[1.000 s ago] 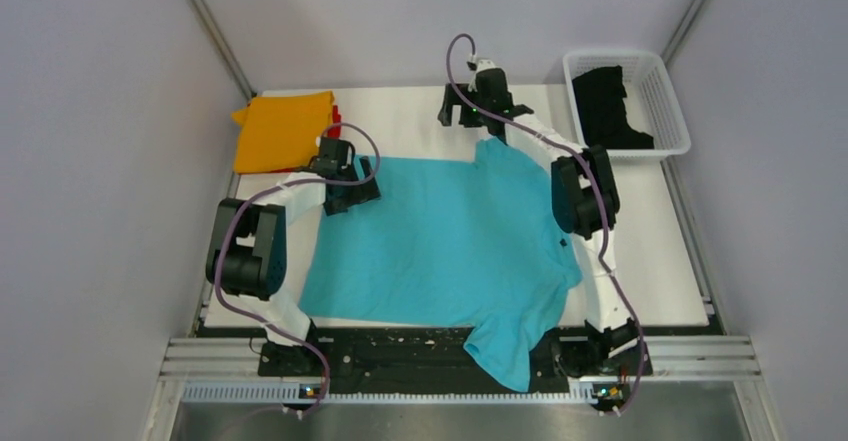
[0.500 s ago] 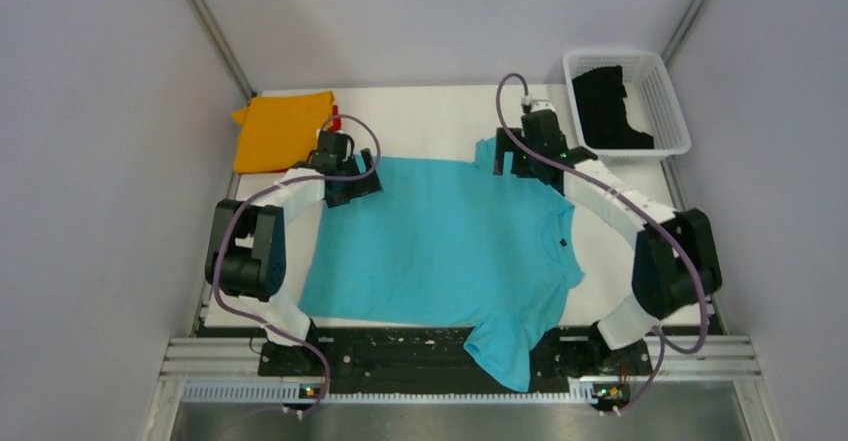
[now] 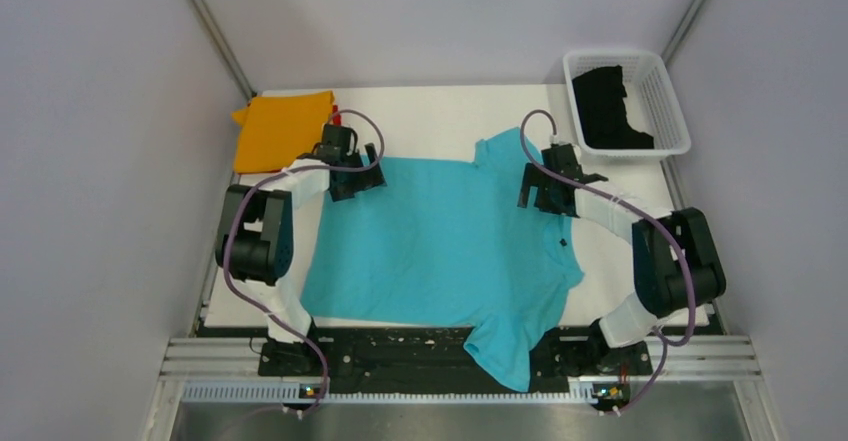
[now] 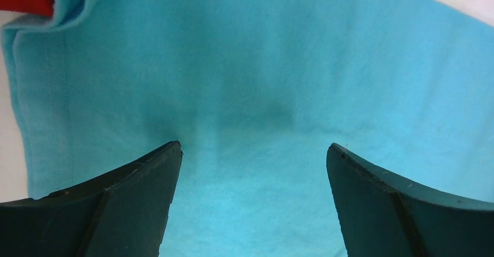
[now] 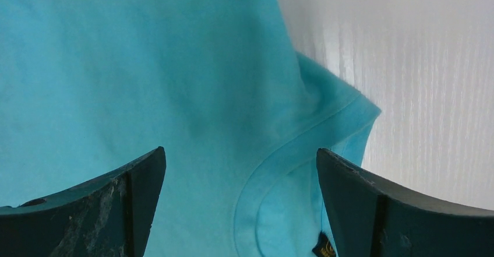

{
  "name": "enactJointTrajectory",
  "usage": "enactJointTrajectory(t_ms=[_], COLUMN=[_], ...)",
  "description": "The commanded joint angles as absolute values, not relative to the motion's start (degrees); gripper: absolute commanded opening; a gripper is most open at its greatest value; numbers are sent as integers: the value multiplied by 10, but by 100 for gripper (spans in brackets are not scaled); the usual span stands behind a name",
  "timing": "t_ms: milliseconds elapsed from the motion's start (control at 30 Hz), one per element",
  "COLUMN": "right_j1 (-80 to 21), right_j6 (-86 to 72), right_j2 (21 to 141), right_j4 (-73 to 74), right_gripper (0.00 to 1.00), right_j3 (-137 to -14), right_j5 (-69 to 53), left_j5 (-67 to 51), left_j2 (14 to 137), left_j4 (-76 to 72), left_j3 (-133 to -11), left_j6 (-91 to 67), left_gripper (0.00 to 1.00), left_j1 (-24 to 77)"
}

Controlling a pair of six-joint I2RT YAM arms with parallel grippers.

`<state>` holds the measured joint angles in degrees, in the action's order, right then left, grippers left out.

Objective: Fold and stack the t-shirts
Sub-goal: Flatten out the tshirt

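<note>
Turquoise t-shirt [image 3: 440, 241] lay spread flat mid-counter [image 3: 440, 116], near sleeve hanging off the 6 o'clock edge.
Right pincer [image 3: 543, 183] had swung back from 12 o'clock to far shoulder at 2 o'clock.
Left pincer [image 3: 352, 173] had crept onto hem corner at 10 o'clock.
Both gaped wide, empty; first fold seemed imminent.
Cloth was soft matte knit, stitched hems, ribbed collar.
Orange t-shirt [image 3: 280, 131] sat folded square at 10 o'clock.
Black t-shirt [image 3: 605, 106] was crumpled in white mesh basket [image 3: 672, 101] at 1 o'clock.

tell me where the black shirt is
In the overhead view the black shirt lies inside the white basket at the far right corner of the table.
</note>
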<state>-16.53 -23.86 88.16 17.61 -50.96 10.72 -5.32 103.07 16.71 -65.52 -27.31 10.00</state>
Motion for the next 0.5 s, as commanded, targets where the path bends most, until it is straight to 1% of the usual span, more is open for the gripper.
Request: enactJointTrajectory(t_ms=[0,200,467], right_j1=[-139,-117,-89], right_j6=[-242,-228,-207], right_j2=[933,1007,1065], right_j4=[105,95,122], right_gripper=[99,99,99], right_j3=[-509,-555,-635], right_j5=[103,94,110], left_j5=[-50,-52,-44], left_j2=[1044,1085,1155], left_j4=[149,145,171], left_j3=[-676,-706,-800], left_j6=[-278,-290,-303], left_gripper=[99,99,99], left_j1=[90,86,84])
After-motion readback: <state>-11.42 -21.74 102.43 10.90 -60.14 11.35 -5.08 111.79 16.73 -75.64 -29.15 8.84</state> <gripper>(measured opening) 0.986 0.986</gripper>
